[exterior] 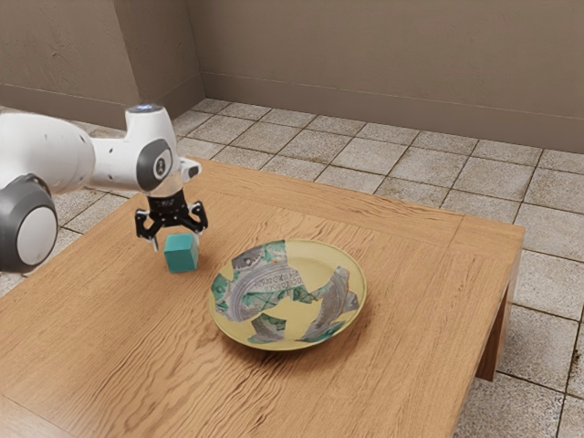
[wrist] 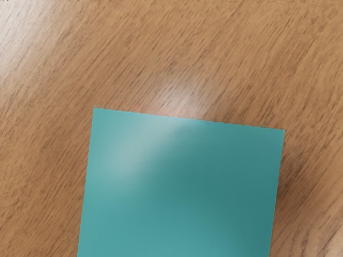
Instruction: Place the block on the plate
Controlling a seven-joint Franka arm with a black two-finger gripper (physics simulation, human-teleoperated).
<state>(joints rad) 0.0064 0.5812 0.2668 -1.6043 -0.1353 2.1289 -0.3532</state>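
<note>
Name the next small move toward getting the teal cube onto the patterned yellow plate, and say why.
Probably lower the open black two-finger tool slightly over the teal cube: its fingertips seem only about level with the cube's top, and the cube sits on the wooden table, beside the plate.

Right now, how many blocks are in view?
1. The teal block is on the table under the open gripper, beside the patterned plate. Another could be hidden behind the arm.
</note>
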